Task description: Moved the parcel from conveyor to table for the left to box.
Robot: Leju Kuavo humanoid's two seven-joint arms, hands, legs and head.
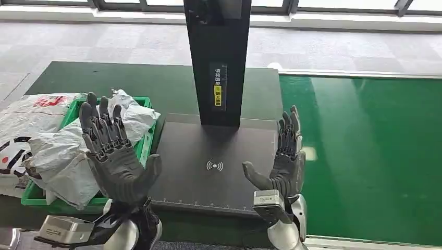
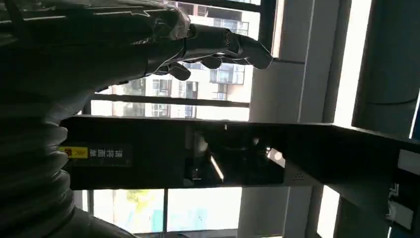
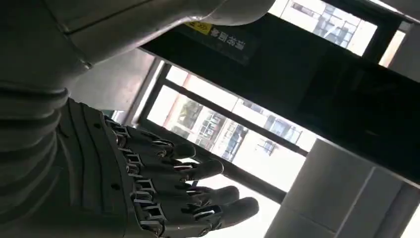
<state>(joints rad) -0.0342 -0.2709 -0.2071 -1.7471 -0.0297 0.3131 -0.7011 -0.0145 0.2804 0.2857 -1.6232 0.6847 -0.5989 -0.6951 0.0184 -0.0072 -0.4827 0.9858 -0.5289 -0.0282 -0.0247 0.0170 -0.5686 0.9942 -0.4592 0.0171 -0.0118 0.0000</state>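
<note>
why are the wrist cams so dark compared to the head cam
Both wrist views look up at bright windows, so the grey left hand, the grey right hand and the black scanner post turn to backlit silhouettes; the head view is evenly lit, with soft glare on the green conveyor belt.

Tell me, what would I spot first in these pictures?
Two dark grey robot hands, the left hand and right hand, raised open, palms facing each other above a flat black scanner plate. Between them rises a tall black post. Behind the left hand, a green plastic crate holds crumpled white bagged parcels.
</note>
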